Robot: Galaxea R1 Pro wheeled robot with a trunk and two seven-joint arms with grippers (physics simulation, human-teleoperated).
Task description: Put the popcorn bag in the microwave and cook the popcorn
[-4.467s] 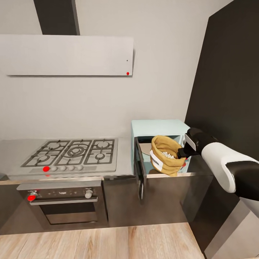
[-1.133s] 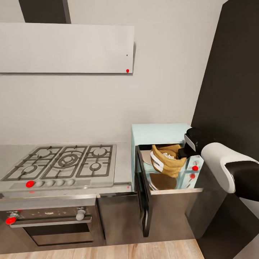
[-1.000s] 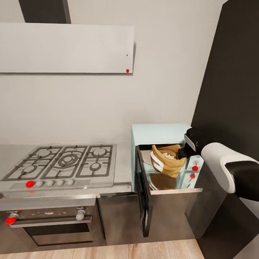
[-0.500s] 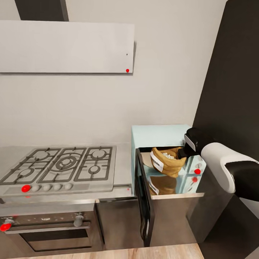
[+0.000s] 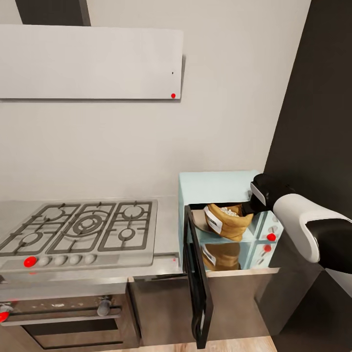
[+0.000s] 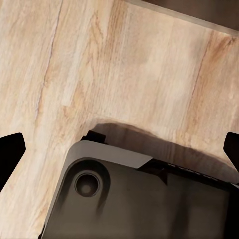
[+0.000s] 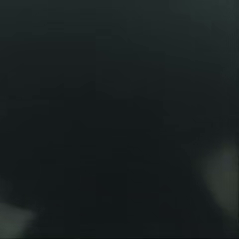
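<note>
Popcorn bag (image 5: 226, 223) count is one: a tan sack with a rolled rim and a white label, sitting in the open mouth of the one pale mint-blue microwave (image 5: 215, 182) at about 4 o'clock in the head view. A small heap of whitish popcorn (image 5: 229, 211) shows in the bag's open top. The bag leans, its mouth tipped toward 1 o'clock, and its reflection lies on the glossy surface just below it. The microwave's dark glass door (image 5: 196, 283) is swung wide open toward 6 o'clock, edge-on to the camera. Two red dots sit on the microwave's panel, right of the bag.

One right gripper (image 5: 250, 207) reaches in from 3 o'clock, its black end touching the bag's rim at the bag's right side; its fingers are hidden against the bag, so I cannot tell whether they pinch the cloth or are spread. The right wrist view is nearly all dark.

One gas hob (image 5: 80, 230) with five burners sits on the countertop (image 5: 168, 222) at 8 o'clock, and one built-in oven (image 5: 63, 313) lies below it.

In the left wrist view, the left gripper's (image 6: 119, 149) two dark fingertips (image 6: 10, 152) stand spread wide over wood-grain floor (image 6: 99, 64) and a grey part of the robot's base (image 6: 129, 199).
</note>
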